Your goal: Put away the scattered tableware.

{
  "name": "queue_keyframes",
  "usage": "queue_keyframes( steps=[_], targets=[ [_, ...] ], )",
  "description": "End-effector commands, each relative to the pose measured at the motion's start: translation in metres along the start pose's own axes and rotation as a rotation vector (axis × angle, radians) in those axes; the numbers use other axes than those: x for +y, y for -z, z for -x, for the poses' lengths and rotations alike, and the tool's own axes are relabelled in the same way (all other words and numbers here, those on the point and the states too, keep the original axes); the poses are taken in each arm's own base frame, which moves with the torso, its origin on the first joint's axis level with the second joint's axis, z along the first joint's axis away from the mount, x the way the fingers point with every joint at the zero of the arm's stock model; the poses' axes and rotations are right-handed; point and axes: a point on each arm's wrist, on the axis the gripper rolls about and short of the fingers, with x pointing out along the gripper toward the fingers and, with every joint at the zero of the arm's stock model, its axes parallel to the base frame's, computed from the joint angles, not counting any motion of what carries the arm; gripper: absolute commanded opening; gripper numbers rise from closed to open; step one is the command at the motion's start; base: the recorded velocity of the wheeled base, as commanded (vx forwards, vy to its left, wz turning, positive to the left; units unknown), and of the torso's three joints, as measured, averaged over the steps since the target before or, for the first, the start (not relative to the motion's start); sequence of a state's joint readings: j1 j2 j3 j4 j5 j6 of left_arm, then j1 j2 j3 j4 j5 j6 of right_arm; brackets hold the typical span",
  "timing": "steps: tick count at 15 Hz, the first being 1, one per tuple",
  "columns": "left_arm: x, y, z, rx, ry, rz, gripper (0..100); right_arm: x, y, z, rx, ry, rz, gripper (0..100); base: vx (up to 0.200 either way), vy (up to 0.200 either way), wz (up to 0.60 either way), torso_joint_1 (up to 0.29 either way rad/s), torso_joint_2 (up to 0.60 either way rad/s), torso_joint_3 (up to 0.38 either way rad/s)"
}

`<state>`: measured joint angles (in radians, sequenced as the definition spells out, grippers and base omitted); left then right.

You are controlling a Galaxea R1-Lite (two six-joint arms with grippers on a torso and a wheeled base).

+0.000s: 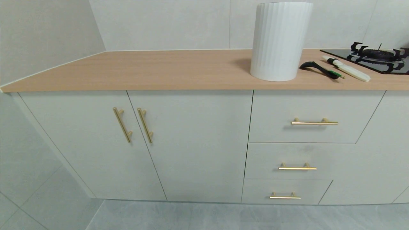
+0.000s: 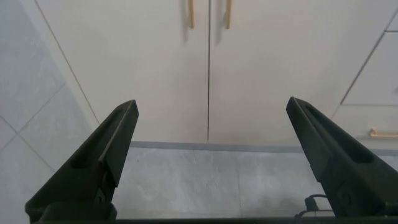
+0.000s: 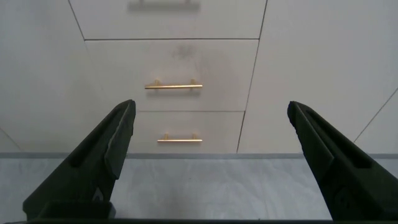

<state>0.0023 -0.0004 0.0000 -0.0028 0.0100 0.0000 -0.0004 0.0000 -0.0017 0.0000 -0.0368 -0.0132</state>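
- While the left gripper (image 2: 211, 104) is hanging low over the grey floor (image 2: 205, 180), its two dark fingers are standing wide apart, holding nothing, and it is facing the seam of the double cabinet doors (image 2: 261, 68).
- The right gripper (image 3: 211, 106) is likewise gaping wide and empty, pointing at the lower drawers (image 3: 174, 74) with gold bar handles.
- In the head view, the doors are sitting at 9 o'clock of the three stacked drawers, all closed.
- The wooden counter (image 1: 159, 68) is running across above them.
- A tall white ribbed canister (image 1: 279, 41) is standing upright on the counter at about 1 o'clock.
- The scattered tableware is lying on the counter at 3 o'clock of the canister: a black-handled utensil (image 1: 316, 68) with a green end, and just beside it a white knife (image 1: 351, 71).
- Farthest off, at 2 o'clock, a black hob (image 1: 377, 57) is sitting by the tiled wall (image 1: 159, 22).
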Motion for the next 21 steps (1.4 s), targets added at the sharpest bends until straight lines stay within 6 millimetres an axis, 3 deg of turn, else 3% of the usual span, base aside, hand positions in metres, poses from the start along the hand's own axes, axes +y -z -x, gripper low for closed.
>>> queue_keyframes(
  steps=[1,8,10,11,13,17,21],
  targets=[
    [0.0,0.0,0.0,0.0,-0.001,0.0,100,0.0,0.0,0.0,0.002,0.0,0.002,100,0.0,0.0,0.0,0.0,0.0,0.0],
    [0.0,0.0,0.0,0.0,-0.001,0.0,100,0.0,-0.002,0.0,-0.009,-0.002,0.006,100,0.0,0.0,0.0,0.0,0.0,0.0],
    [0.0,0.0,0.0,0.0,-0.001,0.0,100,0.0,-0.039,0.009,-0.103,-0.042,-0.026,100,0.0,0.0,0.0,0.0,0.0,0.0],
    [0.0,0.0,0.0,0.0,-0.001,0.0,100,0.001,-0.042,0.003,-0.045,-0.098,-0.019,100,0.0,0.0,0.0,0.0,0.0,0.0],
    [0.0,0.0,0.0,0.0,-0.001,0.0,100,0.003,-0.05,-0.019,0.133,-0.156,-0.022,100,0.0,0.0,0.0,0.0,0.0,0.0],
    [0.0,0.0,0.0,0.0,-0.001,0.0,100,0.008,-0.073,-0.082,0.44,-0.177,0.008,100,0.0,0.0,0.0,0.0,0.0,0.0],
    [0.0,0.0,0.0,0.0,-0.001,0.0,100,0.016,-0.071,-0.148,0.645,-0.164,0.029,100,0.0,0.0,0.0,0.0,0.0,0.0]
  ],
)
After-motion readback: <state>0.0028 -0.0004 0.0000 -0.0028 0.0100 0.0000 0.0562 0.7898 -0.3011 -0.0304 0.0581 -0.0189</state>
